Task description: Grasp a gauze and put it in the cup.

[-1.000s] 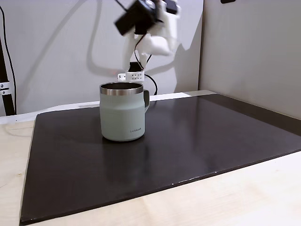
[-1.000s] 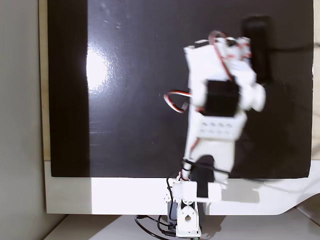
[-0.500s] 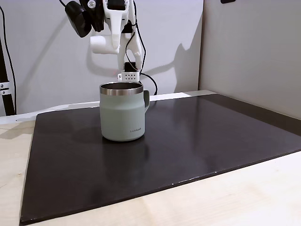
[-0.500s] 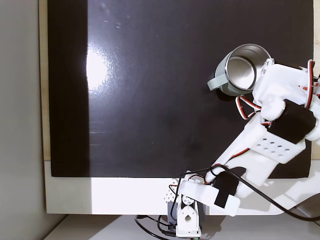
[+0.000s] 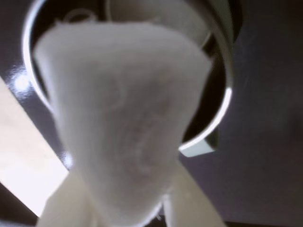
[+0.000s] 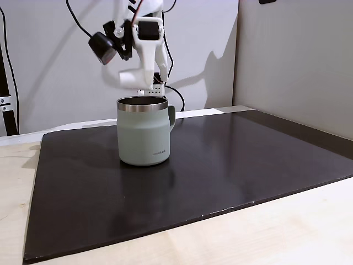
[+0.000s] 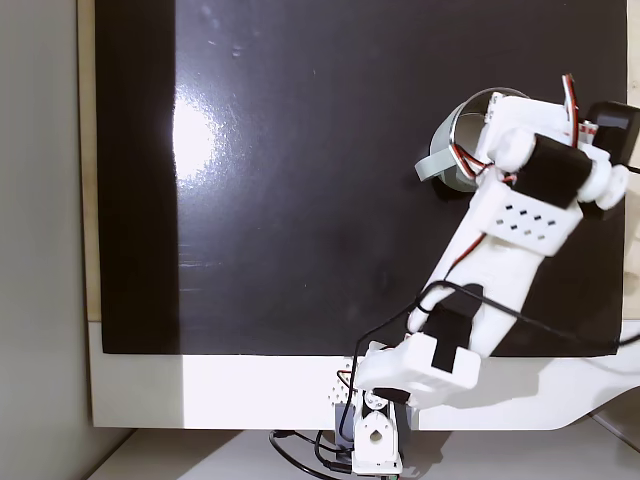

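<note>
- Dark mat (image 6: pixel 231 165) laid over a pale wooden table (image 6: pixel 287 232); grey wall behind.
- Cup (image 6: pixel 143 131): sage green, steel rim, set upright on the mat, left of centre in a fixed view.
- Gripper (image 5: pixel 128 208): fingers pinched on the gauze (image 5: pixel 123 118), hung directly over the cup's mouth.
- Arm (image 7: pixel 500 260): reached from the near base over the cup.

White arm (image 7: pixel 510 240), black servos, red-white cables

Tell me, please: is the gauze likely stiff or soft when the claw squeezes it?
Probably soft: the gauze narrows where the claw pinches it. Its fuzzy, fibrous surface suggests a good grip. It looks light, so it should fall gently into the cup.
</note>
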